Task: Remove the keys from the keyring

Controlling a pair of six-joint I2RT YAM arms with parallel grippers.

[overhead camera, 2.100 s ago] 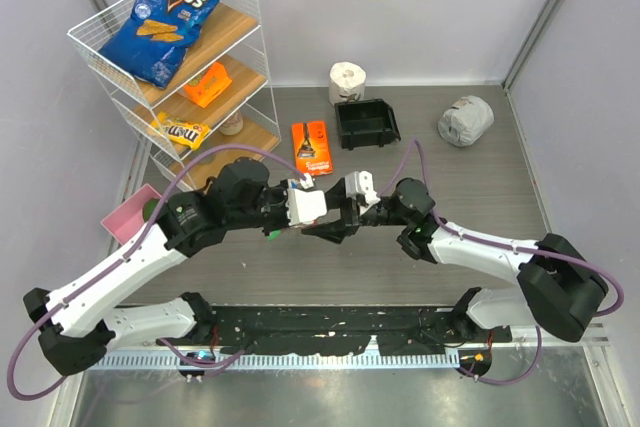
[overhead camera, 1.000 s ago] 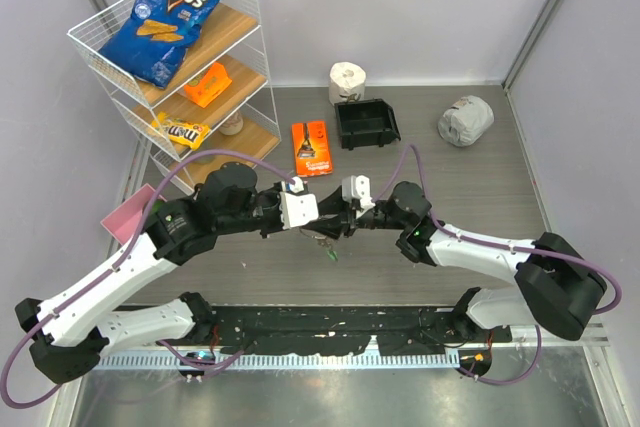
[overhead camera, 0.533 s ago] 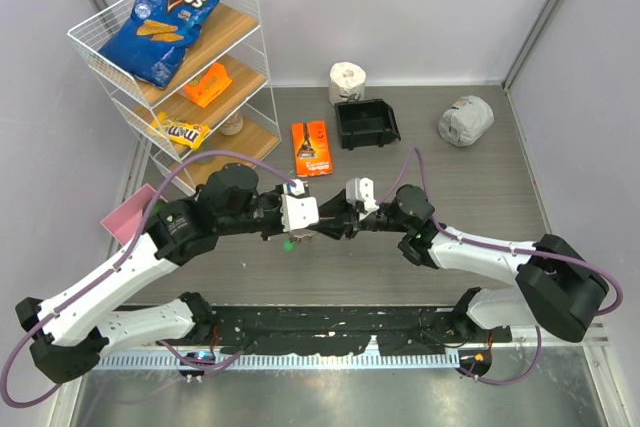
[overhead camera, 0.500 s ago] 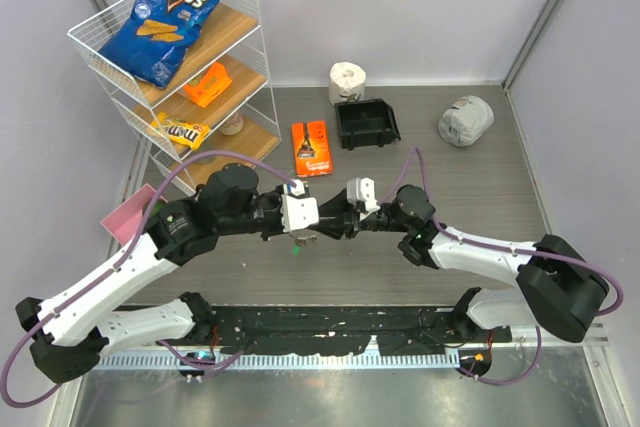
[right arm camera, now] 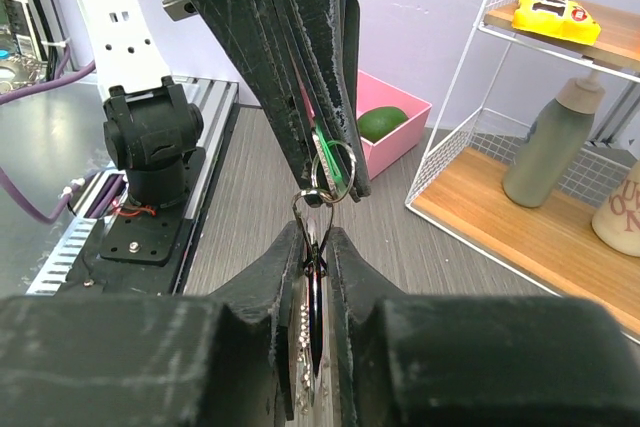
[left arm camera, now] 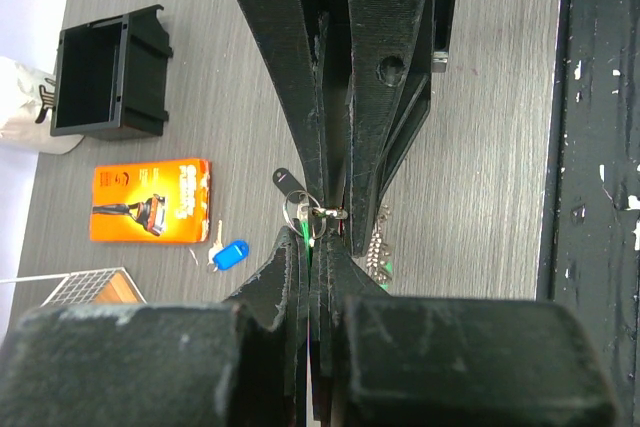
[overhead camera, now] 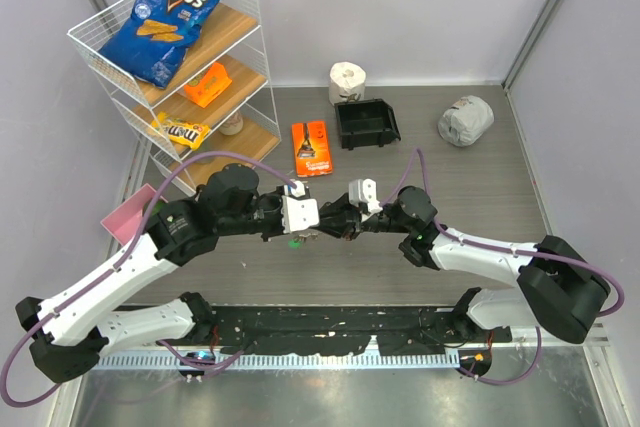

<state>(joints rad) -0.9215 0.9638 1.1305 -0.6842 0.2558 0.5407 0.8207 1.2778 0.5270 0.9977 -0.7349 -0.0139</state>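
Note:
My left gripper and right gripper meet tip to tip above the table's middle. In the left wrist view my left gripper is shut on the green-tagged key at the keyring. A black key head hangs off the ring. In the right wrist view my right gripper is shut on a wire clasp linked to the keyring, with a dark flat piece and a ball chain hanging between the fingers. A blue-tagged key lies loose on the table.
An orange packet and a black bin lie behind the grippers. A wire shelf stands at the back left and a pink tray lies left. A paper roll and a grey bundle sit at the back.
The right gripper has closed, its tips now nearly together. The dangling green tag swung from under the right gripper to under the left. Little has moved in the last half second.

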